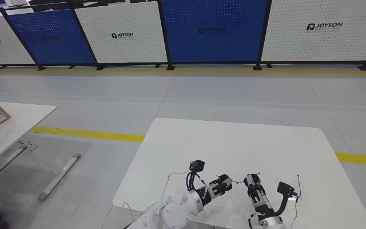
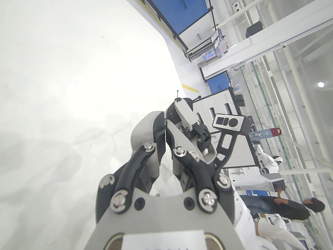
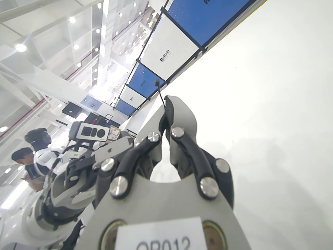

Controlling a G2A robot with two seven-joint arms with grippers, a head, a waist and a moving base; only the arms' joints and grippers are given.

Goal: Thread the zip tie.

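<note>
White table [image 1: 229, 143] under both arms, near its front edge. My right gripper [image 3: 166, 110] was clamped fully closed on the zip tie [image 3: 159, 89], with the head end poking out past the fingertips. My left gripper [image 2: 165, 128] sat just beside it, pads pressed together. I couldn't tell if it had the tail pinched. Risks as I judged them: the strap looked thin and springy, so it could pivot or slip in the pads and miss the head slot. With both tips this close, a small misalignment could also knock the grippers together. Tabletop was plain white. Beyond it were grey floor [image 1: 114, 97], a yellow line [image 1: 86, 133], and blue and white partition panels [image 1: 214, 28].
</note>
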